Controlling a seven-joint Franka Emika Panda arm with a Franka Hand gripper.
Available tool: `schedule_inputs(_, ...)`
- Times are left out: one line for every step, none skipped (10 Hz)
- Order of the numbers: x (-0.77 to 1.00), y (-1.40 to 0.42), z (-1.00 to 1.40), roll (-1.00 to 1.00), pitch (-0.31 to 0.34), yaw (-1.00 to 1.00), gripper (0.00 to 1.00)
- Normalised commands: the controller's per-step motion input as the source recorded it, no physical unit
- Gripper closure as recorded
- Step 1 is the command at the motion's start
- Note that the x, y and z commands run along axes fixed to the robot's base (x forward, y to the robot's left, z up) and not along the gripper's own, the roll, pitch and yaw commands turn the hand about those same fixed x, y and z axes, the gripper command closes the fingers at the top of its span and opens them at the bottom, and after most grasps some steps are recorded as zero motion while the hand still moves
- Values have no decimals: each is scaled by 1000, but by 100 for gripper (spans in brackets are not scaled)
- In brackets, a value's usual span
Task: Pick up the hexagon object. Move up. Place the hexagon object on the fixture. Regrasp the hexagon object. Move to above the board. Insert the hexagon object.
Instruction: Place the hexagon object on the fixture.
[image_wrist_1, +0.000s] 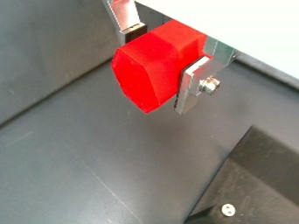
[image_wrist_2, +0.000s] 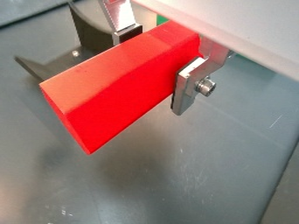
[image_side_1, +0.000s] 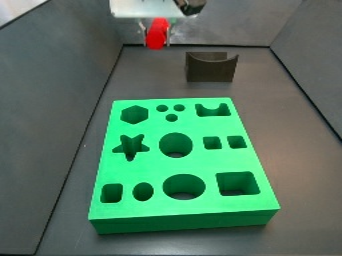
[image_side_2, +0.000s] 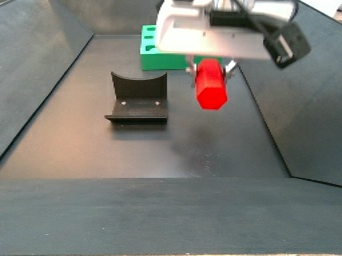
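Side view | my jaws (image_side_2: 214, 68) clamped on the hexagon object (image_side_2: 210, 84), lifted clear of the worktop | its long axis sticks out sideways from my fingers (image_wrist_1: 193, 83) | fixture (image_side_2: 138, 98) sits below, off to one side, apart.

Gripper (image_side_2: 211, 72) hangs in the air, off to one side of the fixture (image_side_2: 138, 98), pointing down, silver fingers (image_wrist_1: 194, 85) clamped on the hexagon object (image_side_2: 210, 84).
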Motion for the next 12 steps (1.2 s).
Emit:
schedule_inputs(-10, -5, 1000, -28, 23, 5, 100)
schedule_inputs(-13, -6, 1000, -33, 24, 8, 100)
schedule_inputs(-15, -9, 1000, -43, 22, 12, 100)
schedule_inputs(-16, -14, 1000, -54, 24, 15, 100)
schedule_inputs(-13, -15, 843, -62, 29, 17, 100)
schedule_inputs(-7, -16, 673, -70, 34, 19, 100)
schedule_inputs(4, -15, 448, -82, 44, 21, 100)
schedule_inputs(11, -13, 222, -93, 57, 23, 100)
schedule_inputs(1000, 25, -186, -45, -207, 374, 100)
schedule_inputs(1000, 26, -223, -46, -197, 346, 100)
schedule_inputs(1000, 25, -206, -47, -158, 251, 100)
schedule_inputs(1000, 20, -177, -50, -77, 144, 100)
